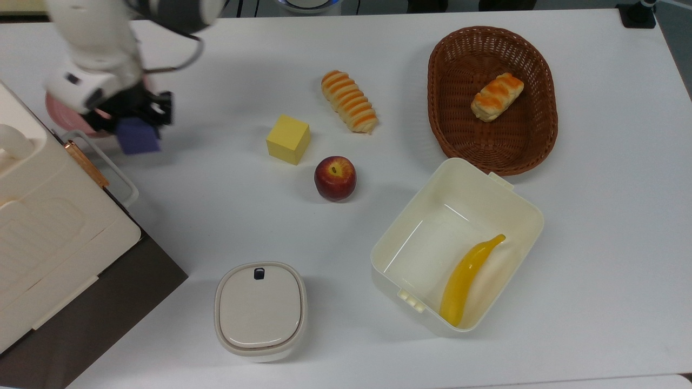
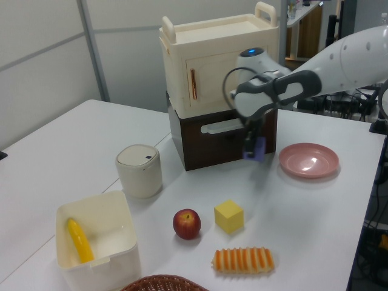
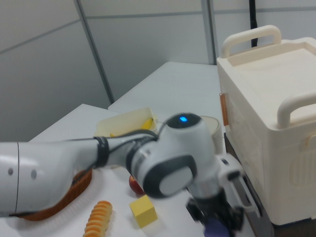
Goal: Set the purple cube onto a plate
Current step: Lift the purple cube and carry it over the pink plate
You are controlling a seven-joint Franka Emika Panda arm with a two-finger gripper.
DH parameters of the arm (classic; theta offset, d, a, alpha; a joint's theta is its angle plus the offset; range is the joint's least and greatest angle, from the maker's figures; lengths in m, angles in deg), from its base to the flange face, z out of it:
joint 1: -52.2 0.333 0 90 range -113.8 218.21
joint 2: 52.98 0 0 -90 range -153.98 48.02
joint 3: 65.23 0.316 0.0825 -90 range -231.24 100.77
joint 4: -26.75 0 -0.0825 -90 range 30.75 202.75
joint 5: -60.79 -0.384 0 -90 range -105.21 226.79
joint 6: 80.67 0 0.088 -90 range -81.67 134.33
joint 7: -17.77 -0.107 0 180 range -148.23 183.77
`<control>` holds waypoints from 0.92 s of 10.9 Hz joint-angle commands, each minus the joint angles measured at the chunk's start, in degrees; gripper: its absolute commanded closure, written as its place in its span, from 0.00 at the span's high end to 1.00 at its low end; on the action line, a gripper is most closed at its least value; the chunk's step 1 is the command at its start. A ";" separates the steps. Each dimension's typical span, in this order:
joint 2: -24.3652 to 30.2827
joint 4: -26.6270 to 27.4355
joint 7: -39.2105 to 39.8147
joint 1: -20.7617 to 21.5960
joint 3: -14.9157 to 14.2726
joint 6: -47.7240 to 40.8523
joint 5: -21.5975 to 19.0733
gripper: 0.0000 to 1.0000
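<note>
gripper point(image 1: 136, 120) clamped on the purple cube point(image 1: 138, 136), lifted off the table. just beside the pink plate point(image 2: 308, 160), apparently not yet over it.

end effector point(image 2: 253, 144) clamps purple cube point(image 2: 255, 147) | in air | plate point(image 2: 308, 160) just beside

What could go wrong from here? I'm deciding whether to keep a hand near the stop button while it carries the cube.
The gripper holds the purple cube in the air, short of the plate; released now, the cube would probably land on the table. The arm also passes close to the cream cabinet and its brown base, so the gripper might clip them.
</note>
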 commanded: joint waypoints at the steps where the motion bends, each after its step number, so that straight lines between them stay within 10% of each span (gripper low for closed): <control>1: 1.18 1.74 9.74 -7.98 0.30 -1.90 0.45 0.51; 3: 1.27 2.36 16.34 -12.21 0.04 -5.65 0.45 0.52; 6: 1.35 2.36 17.07 -14.16 0.04 -6.82 0.45 1.00; 10: 2.92 1.66 13.31 -12.58 1.26 -8.65 -0.16 1.00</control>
